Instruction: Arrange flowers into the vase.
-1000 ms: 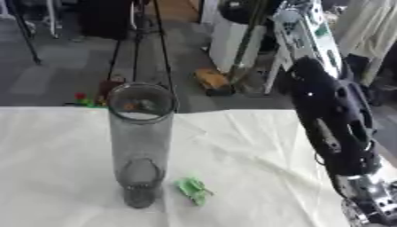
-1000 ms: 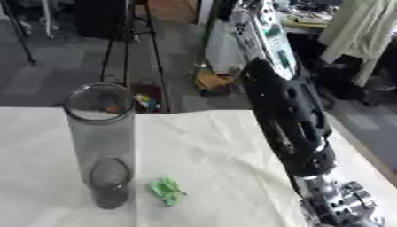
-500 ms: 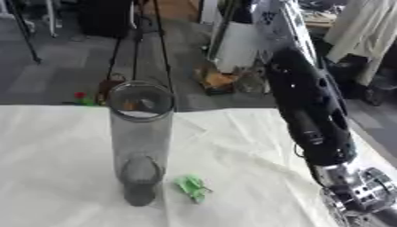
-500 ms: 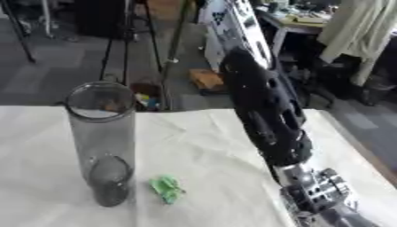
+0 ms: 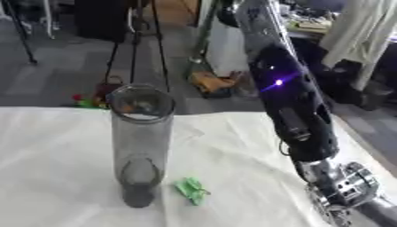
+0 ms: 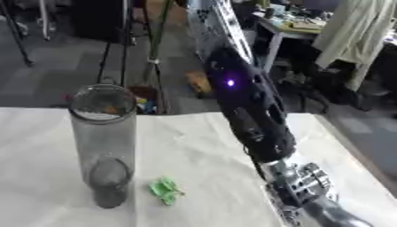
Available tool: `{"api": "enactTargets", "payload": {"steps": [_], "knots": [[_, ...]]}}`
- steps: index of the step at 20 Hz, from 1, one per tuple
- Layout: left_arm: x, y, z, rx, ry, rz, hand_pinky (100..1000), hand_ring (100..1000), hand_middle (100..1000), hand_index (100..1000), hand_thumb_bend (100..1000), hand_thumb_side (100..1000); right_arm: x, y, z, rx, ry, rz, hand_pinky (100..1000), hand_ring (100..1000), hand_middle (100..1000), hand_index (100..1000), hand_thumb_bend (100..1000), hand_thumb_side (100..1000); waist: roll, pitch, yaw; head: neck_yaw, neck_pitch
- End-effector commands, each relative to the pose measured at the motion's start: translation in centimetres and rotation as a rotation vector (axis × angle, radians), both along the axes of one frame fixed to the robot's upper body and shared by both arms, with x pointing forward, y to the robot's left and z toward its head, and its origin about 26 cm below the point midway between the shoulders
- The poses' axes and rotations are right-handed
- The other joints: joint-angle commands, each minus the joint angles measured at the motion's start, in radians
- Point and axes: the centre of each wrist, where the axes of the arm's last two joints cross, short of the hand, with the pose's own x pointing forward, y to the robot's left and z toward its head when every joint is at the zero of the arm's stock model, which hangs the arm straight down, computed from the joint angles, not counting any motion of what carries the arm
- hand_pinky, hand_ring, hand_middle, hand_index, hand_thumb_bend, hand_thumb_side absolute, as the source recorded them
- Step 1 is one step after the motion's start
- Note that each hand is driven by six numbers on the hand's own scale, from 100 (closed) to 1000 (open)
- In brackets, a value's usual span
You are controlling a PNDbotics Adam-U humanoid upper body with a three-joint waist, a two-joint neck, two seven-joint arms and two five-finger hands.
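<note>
Vase [image 5: 140,146] stands upright on the white-covered table [image 5: 54,168], left of centre: a tall, clear, smoky-grey cylinder, mouth open at the top. Small green piece [image 5: 191,191] (crumpled, leaf-like; I cannot make out a bloom) lies flat on the cloth just beside the vase's base, to its right, not touching it. Right arm [image 6: 248,111] rises from the lower right, black shell with a lit purple dot, silver elbow joint at the lower right. Right hand is cut off by the frame edge; fingers' state cannot be told. Left hand out of view.
</note>
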Motion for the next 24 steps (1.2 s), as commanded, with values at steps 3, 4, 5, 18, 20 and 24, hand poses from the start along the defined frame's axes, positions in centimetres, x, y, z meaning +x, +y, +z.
{"api": "enactTargets", "payload": {"steps": [3,4,5,18,20,24], "knots": [[-0.3,0.0,0.9,0.012,-0.030,-0.010,805,843,842,903,100,903,-1.4,0.0,1.6,-0.015,-0.064,0.039,100,100,100,100,100,579,0.003,-0.026,0.005,-0.009,-0.015],[-0.3,-0.1,0.9,0.011,-0.030,-0.011,805,843,842,903,100,903,-1.4,0.1,1.6,-0.014,-0.066,0.046,100,100,100,100,100,580,0.002,-0.027,0.006,-0.010,-0.016],[-0.3,-0.1,0.9,0.011,-0.029,-0.013,805,843,842,903,100,903,-1.3,0.2,1.6,-0.013,-0.065,0.051,100,100,100,100,100,583,0.001,-0.028,0.008,-0.012,-0.017],[-0.3,-0.4,1.1,0.008,-0.028,-0.038,805,843,842,903,100,904,-0.7,1.1,1.5,-0.003,-0.011,0.094,100,100,100,101,100,621,-0.007,-0.042,0.033,-0.027,-0.023],[-0.3,-0.5,1.2,0.007,-0.028,-0.042,805,843,842,903,100,904,-0.4,1.1,1.4,-0.001,0.017,0.094,100,100,100,101,100,637,-0.009,-0.046,0.035,-0.027,-0.019],[-0.3,-0.6,1.3,0.006,-0.026,-0.049,805,843,842,903,100,906,-0.1,0.6,0.9,-0.006,0.084,0.076,100,100,100,100,100,668,-0.013,-0.051,0.038,-0.025,-0.015]]}}
